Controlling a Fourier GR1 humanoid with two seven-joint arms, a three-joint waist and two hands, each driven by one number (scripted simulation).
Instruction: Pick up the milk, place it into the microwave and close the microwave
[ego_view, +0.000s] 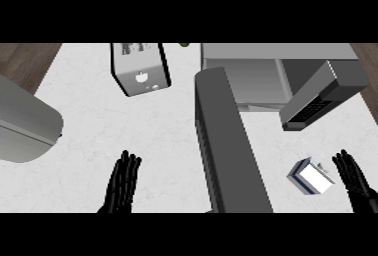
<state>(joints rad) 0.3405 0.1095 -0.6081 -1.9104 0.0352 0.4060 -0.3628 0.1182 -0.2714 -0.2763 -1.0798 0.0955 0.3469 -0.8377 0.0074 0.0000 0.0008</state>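
Observation:
The milk (311, 176) is a small white and blue carton lying on the white counter at the lower right. My right hand (356, 183) is just to its right, fingers straight and pointing up, not touching it. The microwave (255, 75) stands at the top right with its cavity showing. Its long grey door (225, 145) is swung wide open and stretches down the middle of the view, left of the milk. My left hand (122, 184) rests open at the lower left, fingers up, far from the milk.
A grey toaster (142, 68) stands at the top centre-left. A large rounded grey object (22, 127) fills the left edge. A dark grey panel (322, 95) slants beside the microwave at the upper right. Wooden floor (26, 60) shows beyond the counter's left edge.

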